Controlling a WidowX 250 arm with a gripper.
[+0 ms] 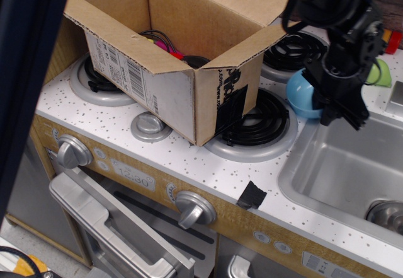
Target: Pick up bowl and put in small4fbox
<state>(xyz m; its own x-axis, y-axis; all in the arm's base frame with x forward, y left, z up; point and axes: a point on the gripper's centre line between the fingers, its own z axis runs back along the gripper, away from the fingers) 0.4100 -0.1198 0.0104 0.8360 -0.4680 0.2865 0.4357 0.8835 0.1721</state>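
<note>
The light-blue bowl (300, 95) is at the right of the front burner (255, 127), tilted so that its outer side shows. My black gripper (335, 103) comes down from above and is closed over the bowl's right rim, hiding that side. The bowl seems raised slightly off the counter. The small4fbox (182, 95), brown cardboard with open flaps, a barcode label and black tape, stands to the left over the burners. Some dark and pink items lie inside it.
A steel sink (334, 164) lies right of and below the gripper. A small green rounded object (381, 73) sits behind the arm. A back burner (286, 51) is behind the bowl. A black tape patch (251, 195) is on the counter's front edge.
</note>
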